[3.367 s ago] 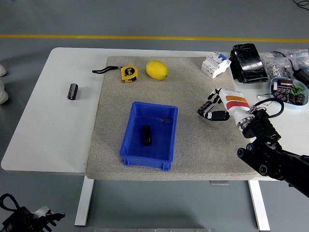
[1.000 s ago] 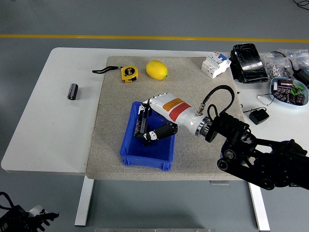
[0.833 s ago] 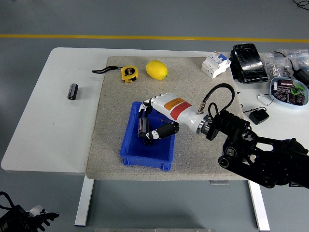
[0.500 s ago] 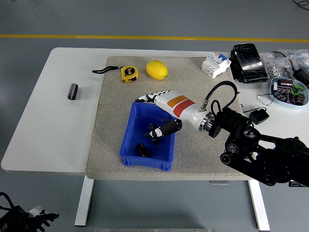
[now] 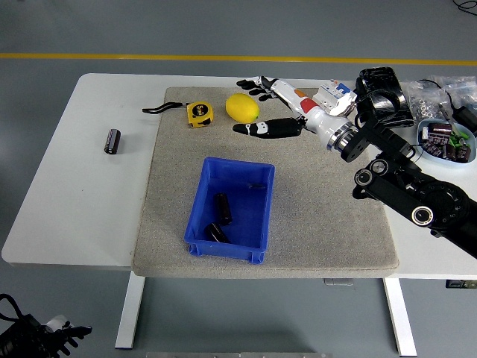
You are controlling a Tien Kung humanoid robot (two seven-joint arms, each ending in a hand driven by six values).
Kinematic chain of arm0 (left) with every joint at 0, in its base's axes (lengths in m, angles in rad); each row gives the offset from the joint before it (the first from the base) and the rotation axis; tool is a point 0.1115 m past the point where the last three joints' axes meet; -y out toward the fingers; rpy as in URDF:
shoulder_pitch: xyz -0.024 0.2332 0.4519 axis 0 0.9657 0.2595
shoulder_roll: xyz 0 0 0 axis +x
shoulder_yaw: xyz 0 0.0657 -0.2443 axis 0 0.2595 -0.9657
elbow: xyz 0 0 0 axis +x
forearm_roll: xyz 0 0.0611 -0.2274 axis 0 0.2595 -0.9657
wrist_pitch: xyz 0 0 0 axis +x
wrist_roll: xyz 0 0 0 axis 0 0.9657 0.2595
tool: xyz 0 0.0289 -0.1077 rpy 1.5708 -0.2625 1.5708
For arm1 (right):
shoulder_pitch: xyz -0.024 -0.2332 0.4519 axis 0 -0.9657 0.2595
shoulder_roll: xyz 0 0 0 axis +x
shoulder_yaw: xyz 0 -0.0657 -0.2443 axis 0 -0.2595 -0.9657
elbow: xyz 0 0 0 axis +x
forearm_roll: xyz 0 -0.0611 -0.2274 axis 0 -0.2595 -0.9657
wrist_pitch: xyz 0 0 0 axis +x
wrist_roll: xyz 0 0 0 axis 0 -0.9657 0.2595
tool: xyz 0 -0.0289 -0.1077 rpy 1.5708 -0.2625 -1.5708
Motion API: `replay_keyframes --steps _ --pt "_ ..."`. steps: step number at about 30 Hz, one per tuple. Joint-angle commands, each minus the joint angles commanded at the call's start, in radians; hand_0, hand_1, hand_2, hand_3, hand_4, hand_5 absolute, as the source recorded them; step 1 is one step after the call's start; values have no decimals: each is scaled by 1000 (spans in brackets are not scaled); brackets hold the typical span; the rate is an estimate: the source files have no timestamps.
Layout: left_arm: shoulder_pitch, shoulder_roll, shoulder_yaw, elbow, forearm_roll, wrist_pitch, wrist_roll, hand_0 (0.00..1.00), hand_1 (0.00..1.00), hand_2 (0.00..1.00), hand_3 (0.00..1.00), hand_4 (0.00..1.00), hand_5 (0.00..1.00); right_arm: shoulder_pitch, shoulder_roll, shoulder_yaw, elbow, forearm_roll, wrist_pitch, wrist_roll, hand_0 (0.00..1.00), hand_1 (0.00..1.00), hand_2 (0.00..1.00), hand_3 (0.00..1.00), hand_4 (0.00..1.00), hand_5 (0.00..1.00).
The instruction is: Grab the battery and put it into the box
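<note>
A blue plastic box, rectangular with a raised rim, is set on a coarse grey mat that covers the middle of the white counter. Two dark cylindrical batteries are seen lying inside the box, one lengthwise and one against its near wall. A third battery, a short black cylinder, is left on the bare counter near the left edge. The right robot hand, white-shelled with black fingers, is held over the far part of the mat with its fingers spread wide and nothing grasped; the thumb is stretched just beside a smooth oval lemon. A yellow tape measure with a black strap lies left of the lemon. Near the far right corner a white circuit breaker and a glossy black wrapped block are seen.
</note>
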Motion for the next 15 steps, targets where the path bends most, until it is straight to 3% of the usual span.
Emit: replay_keyframes --steps 2,3,8,9,10,15 --pt "0 0 -2 -1 3 -1 2 552 505 593 598 584 635 16 9 6 -57 78 22 -11 815 803 828 840 998 648" --pt "-1 0 -1 -2 4 -2 3 552 505 591 598 585 637 22 13 8 -82 117 30 -14 868 827 855 867 998 727" --pt "6 -1 -1 -5 7 -7 8 552 505 591 598 585 637 55 40 2 -232 331 89 -29 868 827 855 867 998 727" --pt "6 0 -1 -6 9 -9 10 553 514 596 598 584 636 61 47 -2 -267 377 102 -29 889 850 867 886 998 796" --pt "7 0 0 -6 10 -10 10 553 514 596 598 584 636 64 50 -5 -292 414 110 -28 889 850 867 886 998 796" --pt "13 0 -8 -8 23 -15 13 554 514 597 598 585 636 70 54 -29 -356 480 155 -32 889 851 867 888 998 823"
